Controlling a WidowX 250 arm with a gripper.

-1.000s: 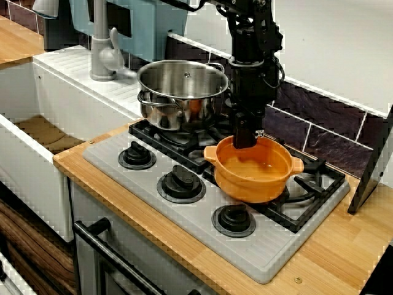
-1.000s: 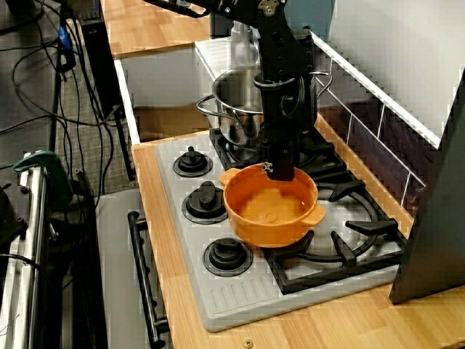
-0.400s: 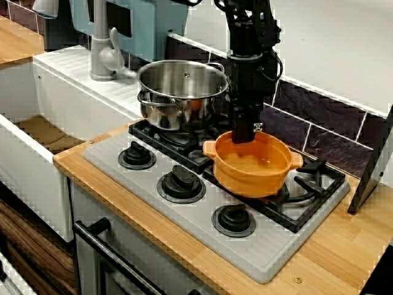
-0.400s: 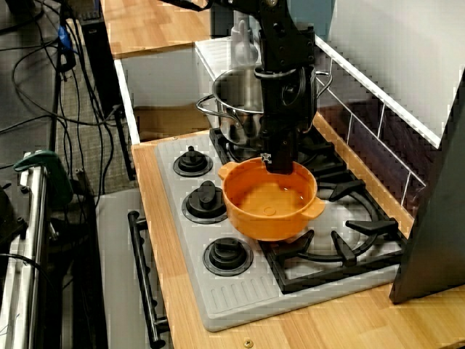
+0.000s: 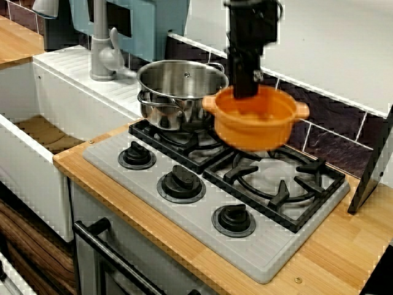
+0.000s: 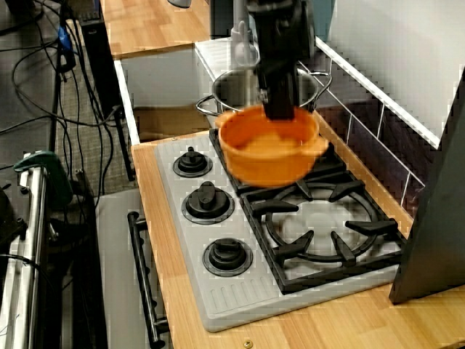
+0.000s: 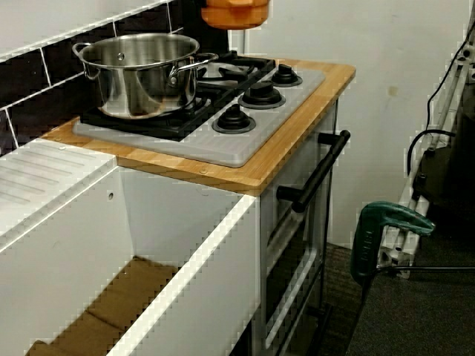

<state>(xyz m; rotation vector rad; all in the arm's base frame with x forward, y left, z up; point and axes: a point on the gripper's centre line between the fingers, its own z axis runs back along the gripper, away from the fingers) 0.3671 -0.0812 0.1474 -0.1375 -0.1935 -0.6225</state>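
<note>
An orange two-handled pot (image 5: 255,123) hangs in the air above the stove, blurred by motion. My black gripper (image 5: 245,92) comes down from above and is shut on the pot's far rim. In the view from the oven side the orange pot (image 6: 269,154) floats over the grate's left edge, with the gripper (image 6: 278,113) clamped on its back wall. Just behind and to the left stands a steel pot (image 5: 181,92) on the rear burner, close to the orange one. From the sink end only the orange pot's underside (image 7: 234,13) shows at the top edge.
The front burner grate (image 5: 276,178) lies bare under the lifted pot. Three knobs (image 5: 181,183) line the stove's front. A grey faucet (image 5: 101,52) and a white sink (image 5: 37,132) are at the left. A dark board (image 5: 374,166) leans on the wall at the right.
The orange pot stood on the front burner grate a second ago. It has risen well clear of the grate with the gripper and shifted slightly toward the back wall.
</note>
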